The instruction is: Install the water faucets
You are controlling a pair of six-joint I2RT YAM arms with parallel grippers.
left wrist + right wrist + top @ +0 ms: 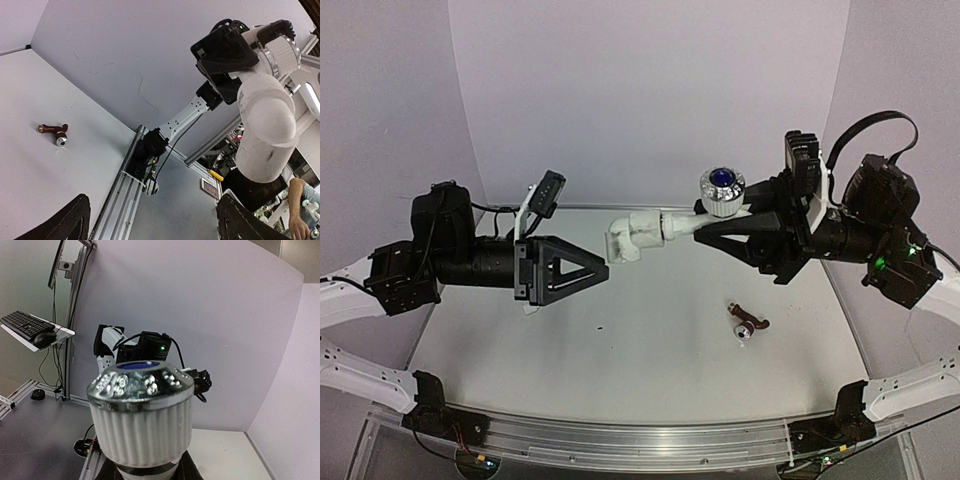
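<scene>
right claw (708,228) is clenched on the white faucet (720,192), hanging mid-air around 12 o'clock over the table (620,345), left claw (600,268) wide open and empty at 9, so a crooked meet-up could twist it loose imo

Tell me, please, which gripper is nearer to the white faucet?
Right. The right gripper is shut on the white faucet beside its knob; the open left gripper sits just off its far end, apparently not touching.

The faucet (650,230) hangs over the bench's (520,340) far middle, between the right fingers (725,236). A small tap (748,325) lies on the bench, right of centre.
</scene>
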